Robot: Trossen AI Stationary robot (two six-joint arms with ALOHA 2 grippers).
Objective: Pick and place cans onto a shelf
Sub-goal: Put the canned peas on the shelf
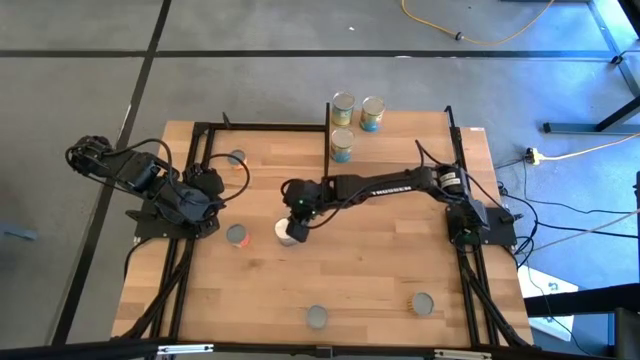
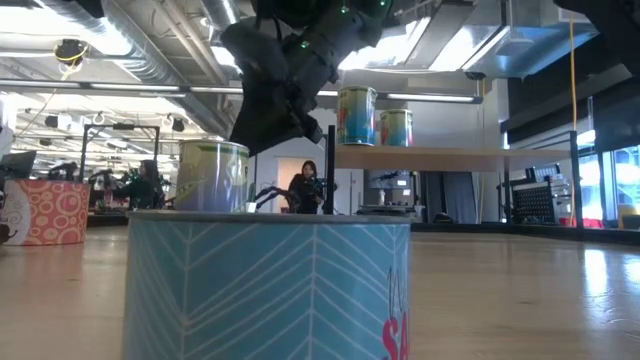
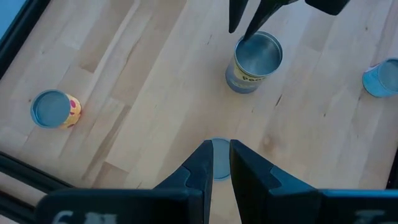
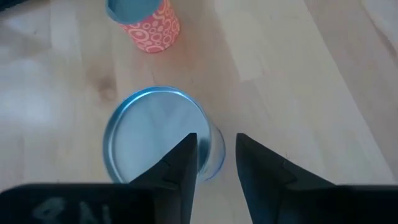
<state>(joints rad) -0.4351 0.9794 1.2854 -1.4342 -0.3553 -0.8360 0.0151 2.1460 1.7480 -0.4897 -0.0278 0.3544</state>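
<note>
Right gripper (image 1: 291, 231): we see its jaws apart, above the silvery-topped, pale-sided round tin (image 4: 158, 134), off-centre.
Left gripper (image 3: 216, 163): jaws narrowly apart, empty, waiting at the table's left.
Shelf (image 1: 395, 135): light-wood rack, 3 cans.
Risk: we expect a finger could hit the tin's rim and tip it.

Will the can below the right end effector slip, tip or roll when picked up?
The can stands upright on its flat end, so it probably will not roll. It looks like rigid metal, likely tolerating a firm squeeze. The right end effector hangs off-centre over its rim; contact there might tip it.
</note>
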